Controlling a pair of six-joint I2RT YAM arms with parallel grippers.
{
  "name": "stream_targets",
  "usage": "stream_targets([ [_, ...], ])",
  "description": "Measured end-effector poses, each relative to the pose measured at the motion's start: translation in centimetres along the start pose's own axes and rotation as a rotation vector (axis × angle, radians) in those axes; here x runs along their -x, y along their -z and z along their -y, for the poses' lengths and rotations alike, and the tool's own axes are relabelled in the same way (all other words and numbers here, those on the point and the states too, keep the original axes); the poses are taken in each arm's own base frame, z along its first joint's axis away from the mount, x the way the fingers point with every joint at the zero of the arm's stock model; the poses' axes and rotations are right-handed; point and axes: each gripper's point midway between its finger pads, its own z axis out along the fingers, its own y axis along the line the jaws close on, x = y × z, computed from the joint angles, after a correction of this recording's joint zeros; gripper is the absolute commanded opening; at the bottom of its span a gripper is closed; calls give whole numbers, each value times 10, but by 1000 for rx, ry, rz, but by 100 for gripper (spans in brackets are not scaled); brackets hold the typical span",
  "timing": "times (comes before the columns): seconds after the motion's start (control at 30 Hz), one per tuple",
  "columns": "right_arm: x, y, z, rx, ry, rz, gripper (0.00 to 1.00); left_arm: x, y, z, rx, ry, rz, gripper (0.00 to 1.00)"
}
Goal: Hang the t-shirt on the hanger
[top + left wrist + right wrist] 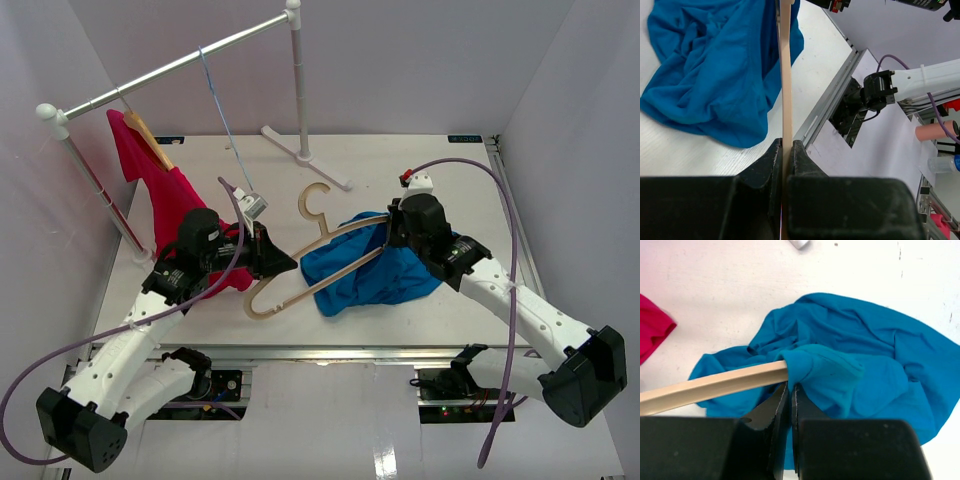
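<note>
Hanger (785, 75) is held above tabletop (420, 170) centre, hook toward 12 o'clock. We judge it light, rigid and smooth. Left tool (788, 146) clamped tight on hanger bar at its 8 o'clock end. T-shirt (390, 280) bunched at hanger's 3 o'clock, one hanger tip inside cloth. Right tool (790, 390) pinched closed on cloth fold just beneath that tip. We rate cloth soft, limp and likely to slide off wood. Grip collar or hem edge, not loose bulk.

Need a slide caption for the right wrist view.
Right gripper pinching the t-shirt, a fold of it covering one end of the hanger, over the table.
</note>
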Motion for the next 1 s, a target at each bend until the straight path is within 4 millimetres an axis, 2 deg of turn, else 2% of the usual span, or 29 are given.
stream_targets([
  [0.13, 18, 8, -3, 15, 14, 45, 8, -1, -11, 2, -37, -1, -3, 0],
  [0.33, 39, 16, -3, 7, 35, 84, 8, 2, -10, 12, -62, -41, 21, 0],
  [0.63, 48, 35, -2, 14, 58, 98, 8, -3, 5, 16, -9, -106, -1, 0],
  [0.77, 61, 48, -11, 71, 75, 124, 8, -5, 12, 21, -12, -120, -12, 0],
  [0.87, 63, 53, -22, 139, 103, 121, 8, -2, 9, 24, -28, -121, -23, 0],
  [1.0, 56, 55, -32, 201, 131, 91, 8, 1, 0, 22, -39, -98, -35, 0],
])
